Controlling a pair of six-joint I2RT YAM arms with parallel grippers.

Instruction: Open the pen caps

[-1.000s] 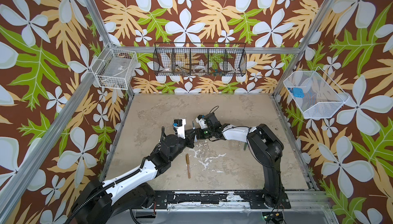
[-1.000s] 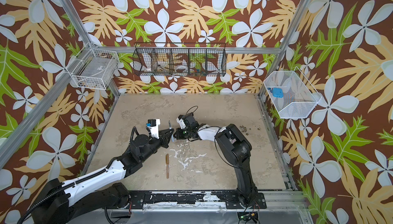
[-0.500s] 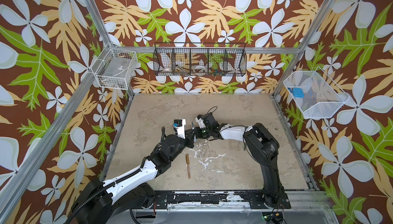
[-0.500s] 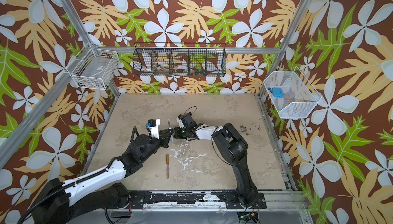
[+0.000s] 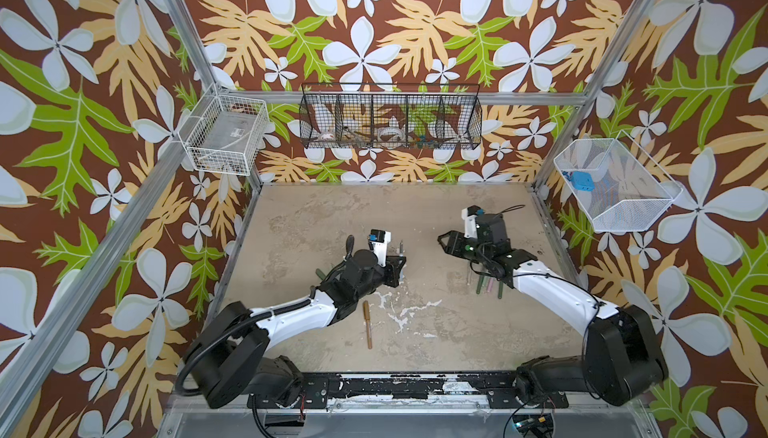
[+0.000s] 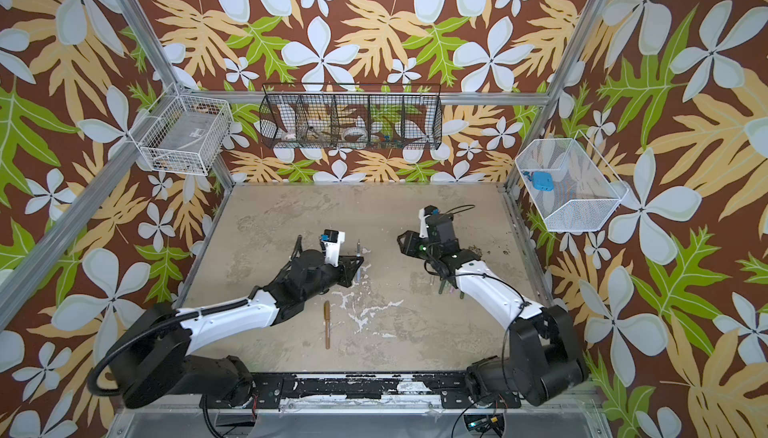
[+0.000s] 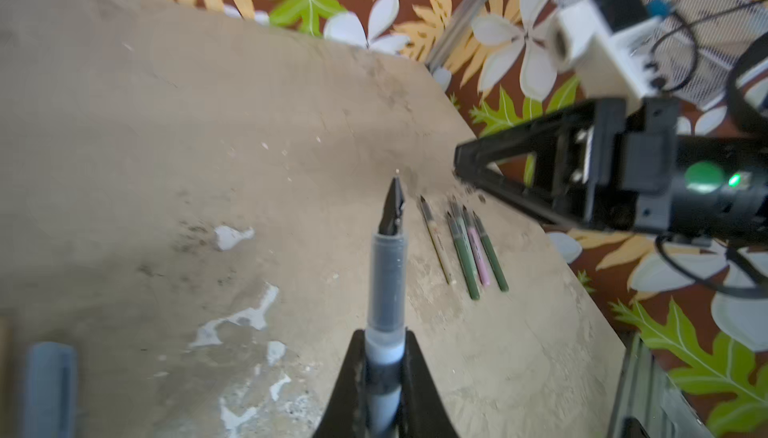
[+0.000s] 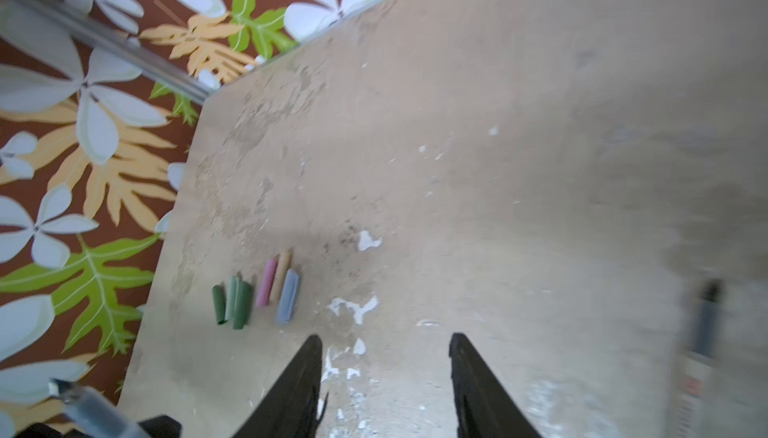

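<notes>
Lying nearest the front edge, the brown pen appears not yet uncapped. Beyond it, the left gripper is clamped on a grey-blue pen with its nib bare; a slip or low swing could mark the tabletop. The pen caps lie loose in a row near that arm, where a sweep would scatter them. Farther right, the right gripper stands part open and empty.
</notes>
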